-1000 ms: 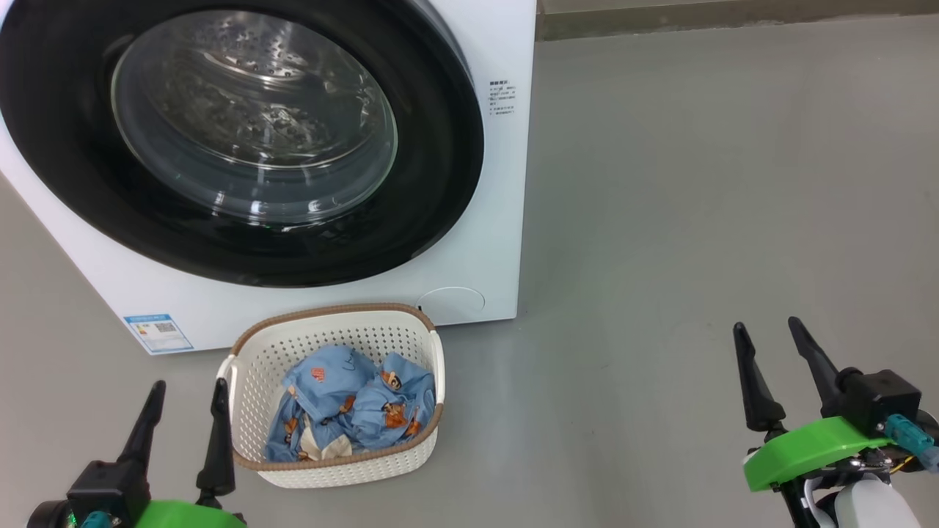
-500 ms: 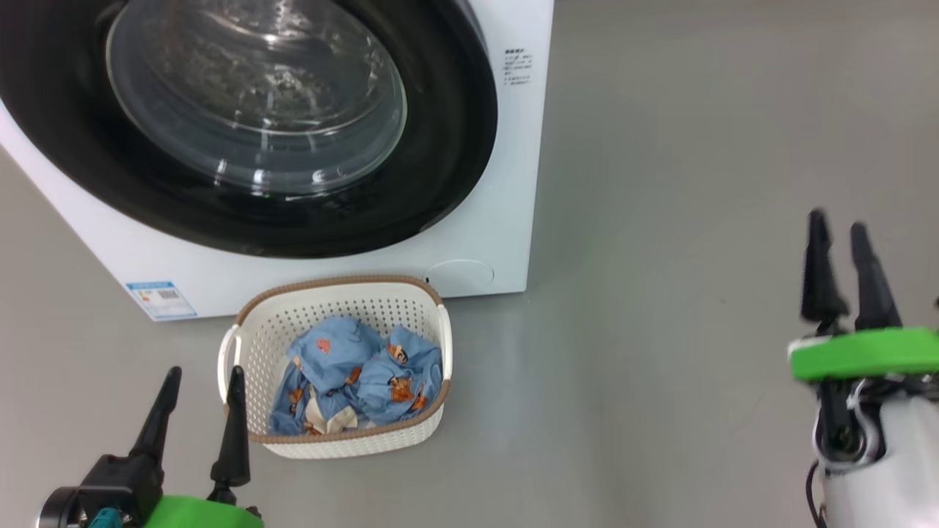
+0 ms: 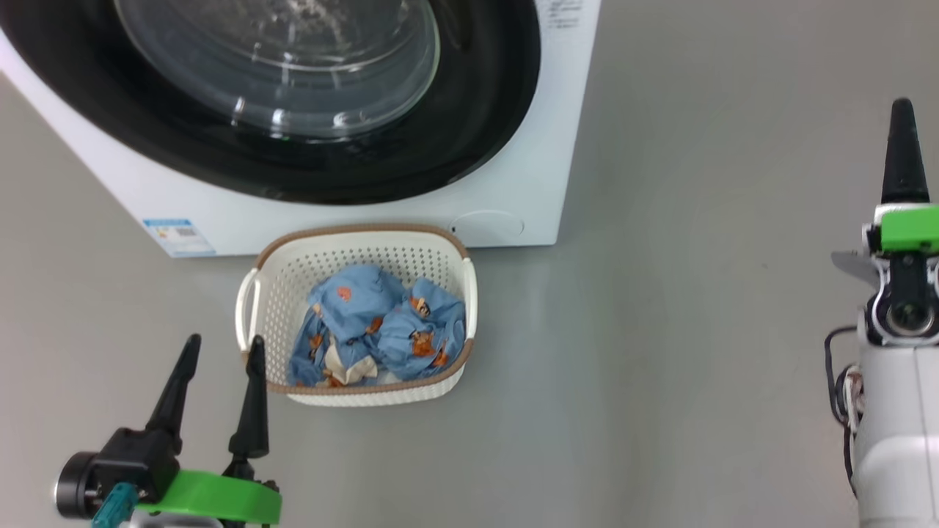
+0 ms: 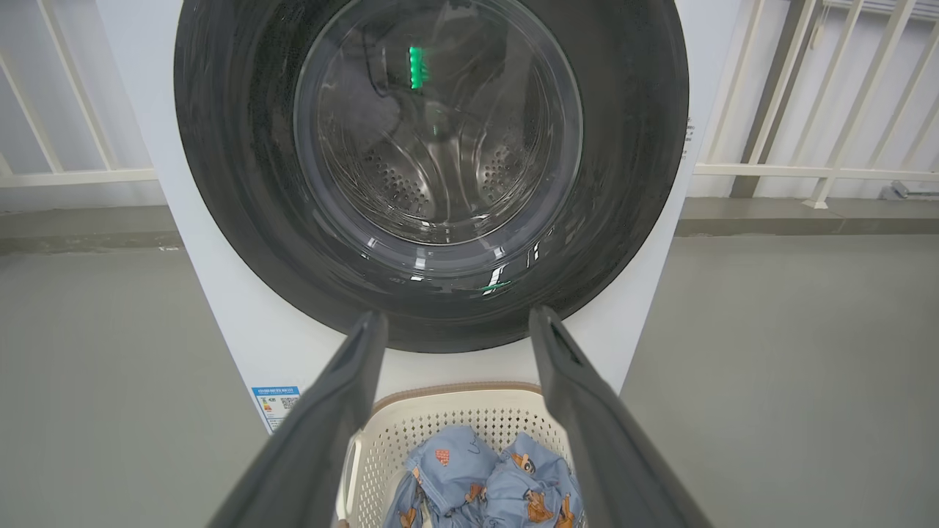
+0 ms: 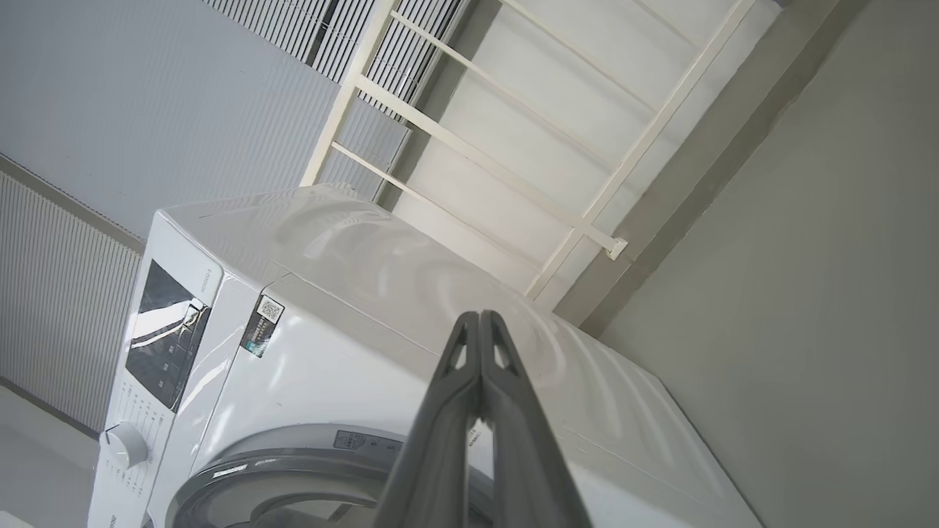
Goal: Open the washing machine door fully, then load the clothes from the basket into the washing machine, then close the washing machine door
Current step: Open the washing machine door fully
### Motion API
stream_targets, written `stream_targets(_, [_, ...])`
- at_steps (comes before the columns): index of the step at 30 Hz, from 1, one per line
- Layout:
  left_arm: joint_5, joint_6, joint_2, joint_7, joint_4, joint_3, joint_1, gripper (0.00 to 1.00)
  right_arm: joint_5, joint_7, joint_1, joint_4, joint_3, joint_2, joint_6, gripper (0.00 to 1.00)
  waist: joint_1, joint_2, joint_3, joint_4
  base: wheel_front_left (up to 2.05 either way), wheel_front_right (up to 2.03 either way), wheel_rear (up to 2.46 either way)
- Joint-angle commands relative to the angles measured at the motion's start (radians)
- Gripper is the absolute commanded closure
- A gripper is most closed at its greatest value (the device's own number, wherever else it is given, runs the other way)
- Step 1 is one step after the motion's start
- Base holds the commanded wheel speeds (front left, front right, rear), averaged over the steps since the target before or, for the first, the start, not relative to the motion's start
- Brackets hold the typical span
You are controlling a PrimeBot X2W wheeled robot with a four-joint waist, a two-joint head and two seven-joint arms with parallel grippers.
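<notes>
The washing machine door is closed, and the basket with the clothes sits at its 6 o'clock. The left gripper hovers at the basket's 8 o'clock, jaws wide, empty. The right gripper is well off at 3 o'clock, jaws pressed together, empty.

Big white front-loading washing machine, its large round door of wide glossy black rim and bulging clear glass shut against the front; just before it, upright, small cream-white perforated plastic basket, brown woven-look rim, holding crumpled light blue bear-print clothes.
</notes>
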Motion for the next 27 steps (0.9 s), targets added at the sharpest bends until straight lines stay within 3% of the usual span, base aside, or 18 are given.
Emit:
stream_targets(1, [-0.006, -0.003, 0.012, -0.012, -0.029, 0.024, -0.036, 0.0, 0.028, 0.03, -0.051, -0.008, 0.012, -0.004, -0.001, 1.0, 0.0, 0.0, 0.036, 0.031, 0.0, 0.0, 0.0])
stream_targets(10, [-0.018, -0.003, 0.008, -0.012, -0.05, -0.013, -0.082, 0.0, 0.12, 0.293, -0.241, 0.113, 0.012, -0.044, -0.001, 1.0, 0.0, 0.0, 0.124, 0.087, 0.0, 0.0, 0.0])
stream_targets(22, [-0.05, -0.003, 0.005, -0.012, -0.08, -0.053, -0.145, 0.0, 0.11, 0.533, -0.482, 0.23, 0.048, -0.068, -0.001, 1.0, 0.0, 0.0, 0.22, 0.148, 0.0, 0.0, 0.0])
stream_targets(27, [-0.069, 0.003, 0.005, -0.012, -0.094, -0.072, -0.168, 0.0, 0.072, 0.568, -0.583, 0.29, 0.047, -0.061, -0.001, 1.0, 0.0, 0.0, 0.251, 0.169, 0.0, 0.0, 0.0])
